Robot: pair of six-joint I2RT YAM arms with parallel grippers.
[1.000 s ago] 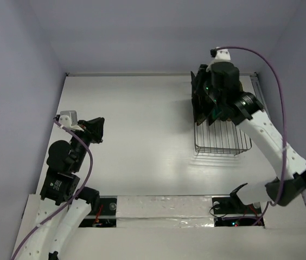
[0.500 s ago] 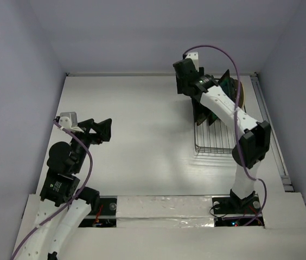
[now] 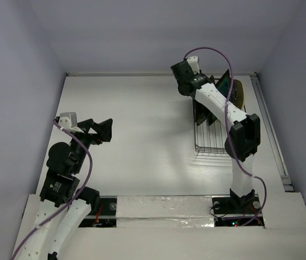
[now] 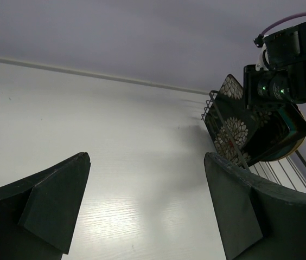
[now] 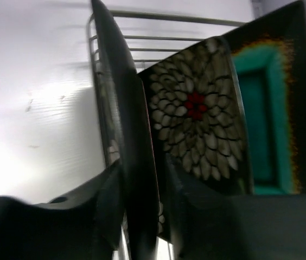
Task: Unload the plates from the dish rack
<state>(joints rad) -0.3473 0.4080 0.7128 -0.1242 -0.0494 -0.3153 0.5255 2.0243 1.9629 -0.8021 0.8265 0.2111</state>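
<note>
The dish rack (image 3: 215, 142) stands at the far right of the table, with the plates upright at its far end. In the right wrist view the front black square plate (image 5: 123, 108) shows edge-on, then a second black plate with a white-and-red flower (image 5: 196, 114), then the teal plate (image 5: 267, 119). A tan plate (image 3: 240, 93) stands at the right end. My right gripper (image 5: 142, 216) is shut on the front black plate, one finger against each face. My left gripper (image 3: 107, 130) hovers open and empty at the table's left, far from the rack (image 4: 283, 170).
White walls close the table at the back and on both sides. The rack's near half (image 3: 214, 145) holds only bare wire. A purple cable (image 3: 226, 59) loops above the right arm. Bare tabletop (image 4: 115, 135) lies between the left gripper and the rack.
The left gripper has opened wide. The right arm has swung from above the rack to its far left corner, and its jaws have closed on the front black plate's edge.
</note>
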